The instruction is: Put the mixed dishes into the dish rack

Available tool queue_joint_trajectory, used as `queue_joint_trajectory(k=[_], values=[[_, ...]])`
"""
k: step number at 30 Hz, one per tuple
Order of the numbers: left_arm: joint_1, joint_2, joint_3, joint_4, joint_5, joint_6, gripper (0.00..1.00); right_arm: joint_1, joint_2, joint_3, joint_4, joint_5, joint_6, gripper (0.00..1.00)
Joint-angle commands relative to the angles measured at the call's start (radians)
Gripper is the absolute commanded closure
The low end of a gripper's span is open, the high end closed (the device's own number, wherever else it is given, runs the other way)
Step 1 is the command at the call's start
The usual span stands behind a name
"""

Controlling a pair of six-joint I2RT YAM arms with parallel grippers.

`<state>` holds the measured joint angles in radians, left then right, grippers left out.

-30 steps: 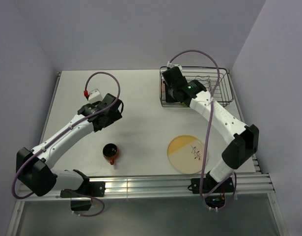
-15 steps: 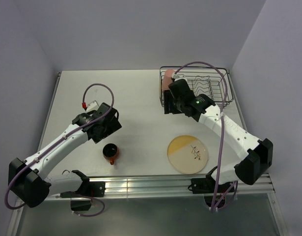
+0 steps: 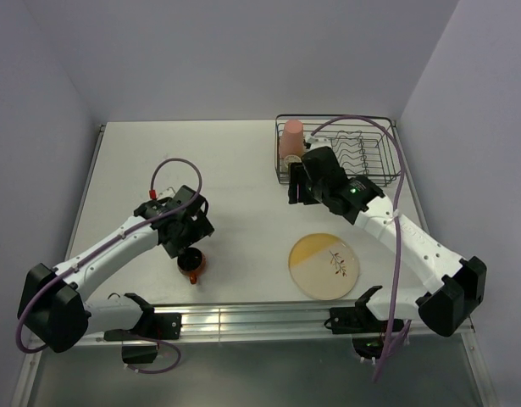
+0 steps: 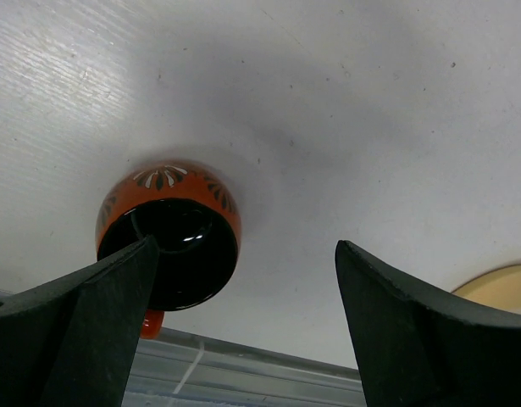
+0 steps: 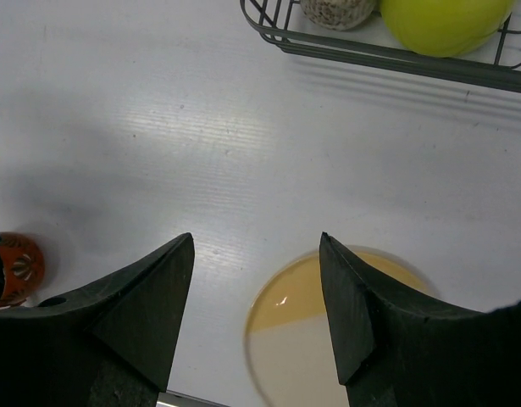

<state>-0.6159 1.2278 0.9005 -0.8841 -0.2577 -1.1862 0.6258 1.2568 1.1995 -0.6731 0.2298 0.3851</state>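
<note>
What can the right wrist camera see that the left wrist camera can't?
Only the right wrist view shows a corner of the dish rack, with the lime-green bowl and the tiny cup inside. Only the left wrist view looks down into the orange mug and shows its dark inside. Both show the orange mug, part of the yellow plate and the white table.

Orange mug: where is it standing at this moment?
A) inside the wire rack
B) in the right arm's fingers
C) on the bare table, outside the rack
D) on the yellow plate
C: the mug stands upright on the table beside the left arm's open fingers, apart from the plate and the rack.
</note>
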Motion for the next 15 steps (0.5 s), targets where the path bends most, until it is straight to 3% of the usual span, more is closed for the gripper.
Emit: queue_joint_trajectory(k=[1, 15], values=[[-0.001, -0.001, -0.009, 0.04, 0.04, -0.027, 0.09, 0.003, -0.06, -0.012, 0.037, 0.016, 0.003, 0.32], [-0.005, 0.076, -0.064, 0.099, 0.127, -0.038, 0.14, 0.003, -0.128, -0.034, 0.024, 0.043, 0.001, 0.32]])
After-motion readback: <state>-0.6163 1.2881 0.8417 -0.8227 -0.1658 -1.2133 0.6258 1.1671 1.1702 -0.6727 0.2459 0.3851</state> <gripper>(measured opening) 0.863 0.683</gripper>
